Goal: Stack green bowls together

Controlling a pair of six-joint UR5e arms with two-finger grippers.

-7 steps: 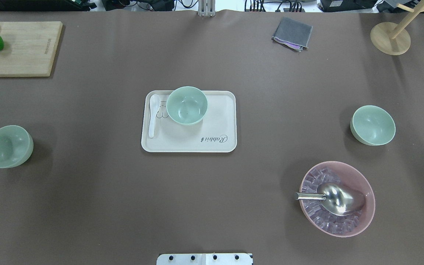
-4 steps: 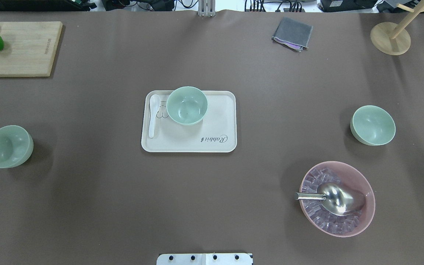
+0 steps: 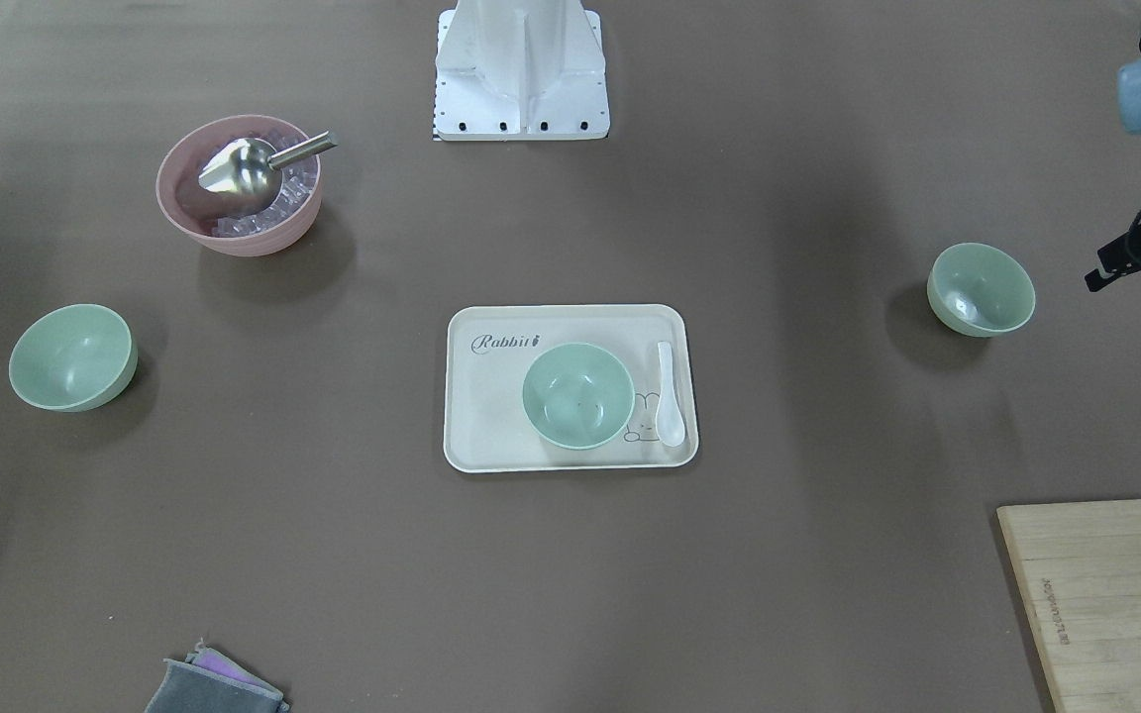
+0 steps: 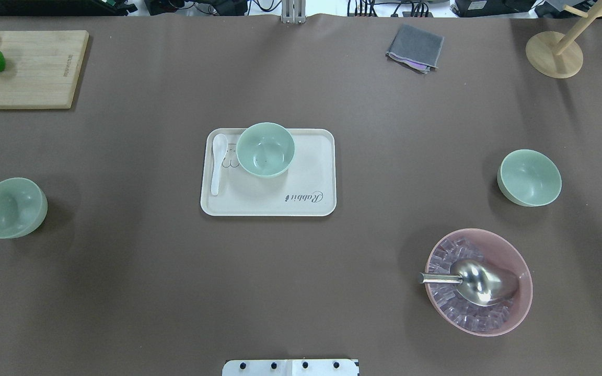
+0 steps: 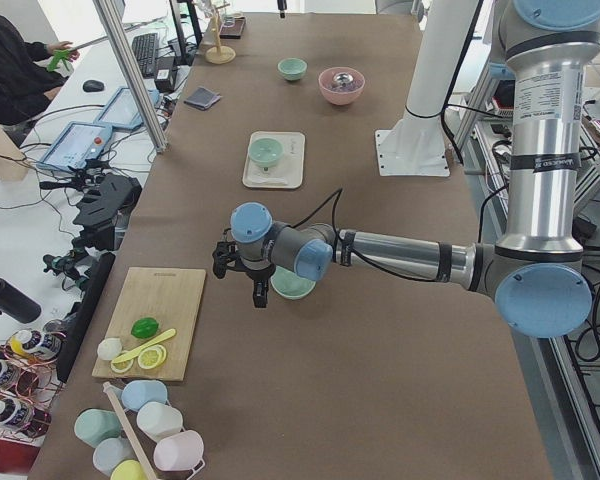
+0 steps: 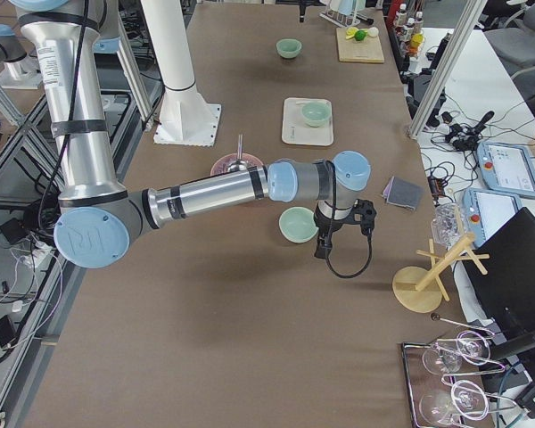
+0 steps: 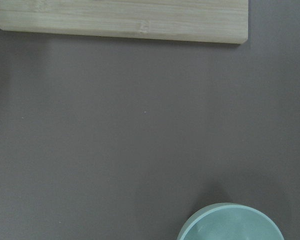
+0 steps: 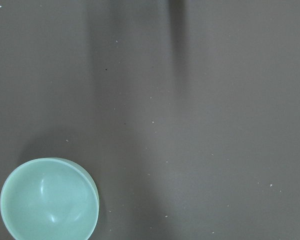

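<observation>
Three pale green bowls stand apart and upright. One bowl [image 4: 265, 150] sits on the cream tray [image 4: 301, 206]. One bowl [image 4: 12, 208] stands at the table's left and shows in the left wrist view [image 7: 230, 224]. One bowl [image 4: 529, 177] stands at the right and shows in the right wrist view [image 8: 49, 201]. My left gripper [image 5: 257, 296] hangs above the table just outside the left bowl [image 5: 293, 286]. My right gripper [image 6: 322, 250] hangs just outside the right bowl [image 6: 298, 224]. Neither touches a bowl. Both are open.
A white spoon [image 4: 218, 163] lies on the tray beside the bowl. A pink bowl [image 4: 478, 282] with ice and a metal scoop stands at the front right. A wooden cutting board [image 4: 29, 68] with limes, a grey cloth [image 4: 415, 48] and a wooden stand [image 4: 554, 54] lie along the far edge.
</observation>
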